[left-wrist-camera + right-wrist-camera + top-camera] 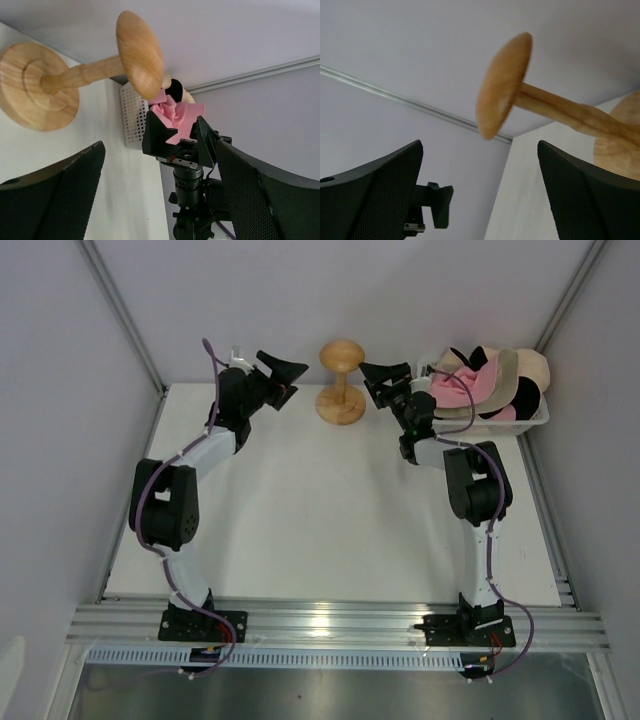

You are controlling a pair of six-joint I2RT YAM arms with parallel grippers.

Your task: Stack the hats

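Jaws apart, left gripper (pixel 288 380) and right gripper (pixel 380 382) are flanking the bare wooden stand (pixel 341 380); hats (pixel 480 385) are waiting in the basket (pixel 532 422) beside it.

Found stand (pixel 341 390) at tabletop (pixel 330 520) back centre. Saw basket (pixel 530 423) in back right corner, hats (pixel 480 380) piled in it. Noted left tool (pixel 290 382) just left of stand, right tool (pixel 378 383) between stand and basket.

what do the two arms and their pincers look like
The left arm and right arm each have bulky black joint housings joined by white segments, with a purple cable running along them. The left pincer and right pincer are black, with broad wedge-shaped fingers whose inner faces carry a fine dotted texture. No markings are legible.
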